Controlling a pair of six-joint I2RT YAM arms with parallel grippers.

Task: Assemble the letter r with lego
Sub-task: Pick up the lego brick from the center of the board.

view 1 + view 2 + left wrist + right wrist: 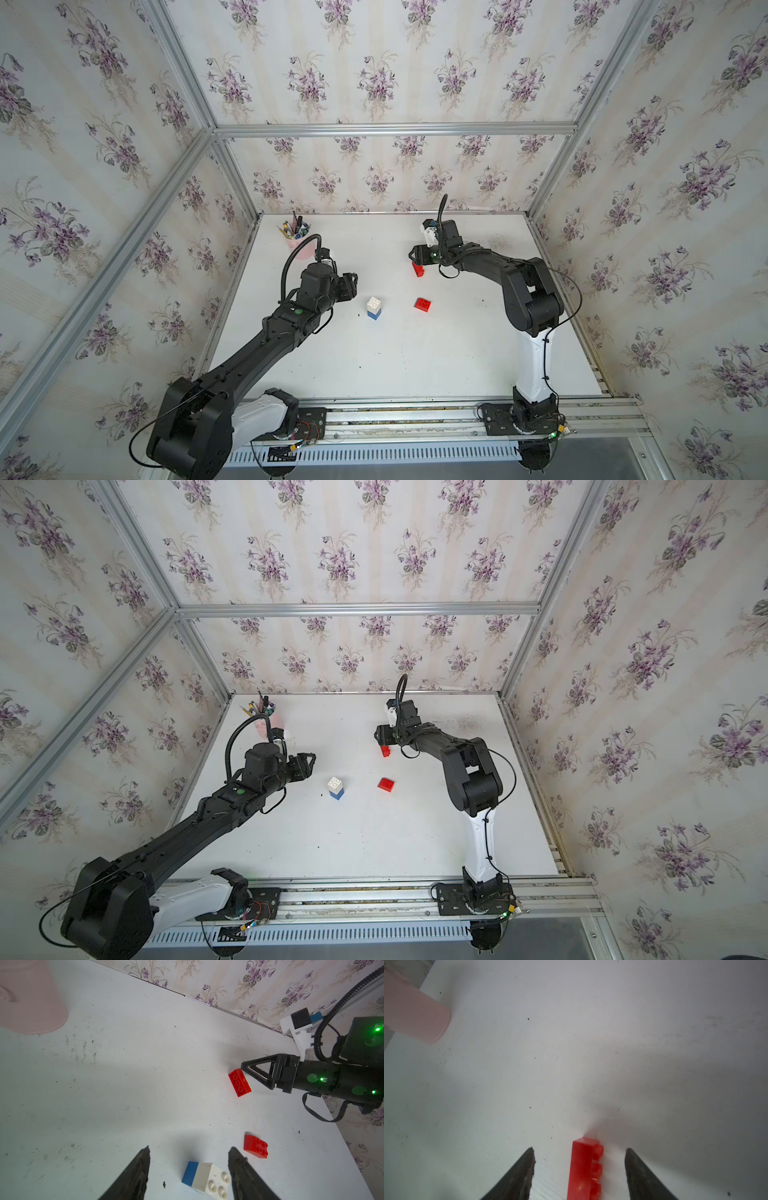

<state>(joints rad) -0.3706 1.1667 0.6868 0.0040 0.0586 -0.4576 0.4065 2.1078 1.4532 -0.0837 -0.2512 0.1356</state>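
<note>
White brick [207, 1178] and blue brick [190, 1174] are joined; long red brick [239, 1083] and short red brick [256, 1146] are left unattached. Left fingers [133, 1178] and right fingers [517, 1176] are spread apart, empty.

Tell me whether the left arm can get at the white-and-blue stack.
Probably yes. The left gripper is open and, in the left wrist view, the white-and-blue stack shows between its fingers, nothing blocking; the short red brick lies aside.
</note>
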